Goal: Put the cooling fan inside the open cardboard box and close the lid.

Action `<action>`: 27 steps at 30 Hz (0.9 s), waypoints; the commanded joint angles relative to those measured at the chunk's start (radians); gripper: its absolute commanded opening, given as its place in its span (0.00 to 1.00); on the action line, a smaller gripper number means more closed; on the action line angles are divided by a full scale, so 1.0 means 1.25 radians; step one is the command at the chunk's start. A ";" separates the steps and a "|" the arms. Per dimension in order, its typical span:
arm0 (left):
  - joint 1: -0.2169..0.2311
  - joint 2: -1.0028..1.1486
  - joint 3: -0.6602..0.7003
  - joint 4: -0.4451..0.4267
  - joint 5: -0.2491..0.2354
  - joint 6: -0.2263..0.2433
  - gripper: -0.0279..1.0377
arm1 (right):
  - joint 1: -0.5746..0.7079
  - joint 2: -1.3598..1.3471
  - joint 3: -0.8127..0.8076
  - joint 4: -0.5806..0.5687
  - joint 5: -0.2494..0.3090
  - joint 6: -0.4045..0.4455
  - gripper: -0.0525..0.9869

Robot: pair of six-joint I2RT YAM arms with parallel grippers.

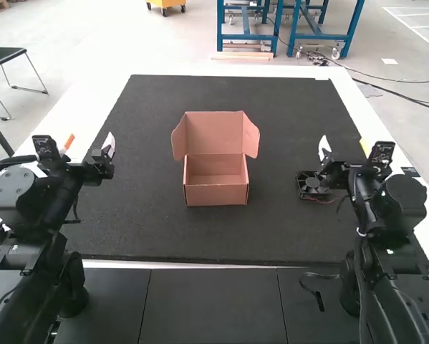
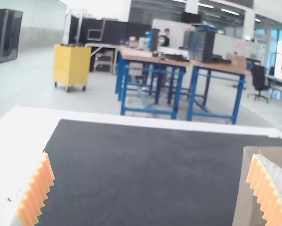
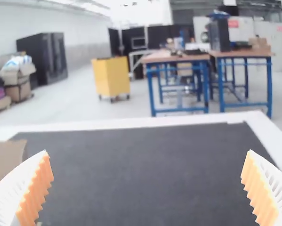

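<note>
A white worktop (image 1: 92,115) carries a black mat (image 1: 150,215), and everything for the task stands on that mat.

The right pincer (image 1: 343,147) hovers over the mat's right part. It is spread wide and empty, and its orange pads (image 3: 35,188) frame only bare mat. The fan (image 1: 313,185) sits on the mat just below this pincer, on its box side and a little back toward the arm's base, apart from both fingers. A thin red wire (image 1: 321,200) trails from the fan toward that base.

Well apart from the right pincer, between it and the other one, stands the box (image 1: 215,188). It is open, with its lid (image 1: 214,132) upright at the far wall and the side flaps out. Beyond the box, the left pincer (image 1: 89,143) is also wide open and holds nothing.

The step in hand looks to be grasping the fan. To do it well, the right pincer should draw back and come down until its fingers straddle the fan's frame. It should close on two opposite outer sides, clear of the blades and the wire.

The fan is a squarish slab, so its face has no marked long axis and its short axis is its thickness. The round opening seems to face up and toward the arm's base. I cannot tell whether the fan lies flat or tilted.
</note>
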 commanded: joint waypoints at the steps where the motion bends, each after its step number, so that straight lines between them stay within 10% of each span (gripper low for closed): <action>1: -0.001 0.111 0.105 0.002 0.006 -0.004 0.93 | -0.010 0.108 0.108 0.008 -0.014 0.015 0.93; 6: 0.007 0.343 0.291 -0.046 0.007 0.001 0.94 | -0.010 0.339 0.287 -0.047 0.010 0.017 0.93; 9: -0.001 0.444 0.406 -0.109 0.011 0.069 0.94 | -0.010 0.448 0.418 -0.112 0.039 0.034 0.93; 12: -0.008 0.524 0.512 -0.206 0.019 0.165 0.94 | -0.008 0.543 0.555 -0.240 0.044 0.035 0.93; 14: -0.017 0.557 0.556 -0.263 0.066 0.163 0.94 | -0.002 0.594 0.632 -0.344 0.040 -0.004 0.93; 17: -0.033 0.588 0.588 -0.323 0.033 0.169 0.92 | 0.004 0.653 0.727 -0.504 0.041 -0.017 0.93; 27: -0.235 0.655 0.610 -0.455 0.028 0.328 0.90 | 0.005 0.678 0.826 -0.722 0.068 -0.015 0.93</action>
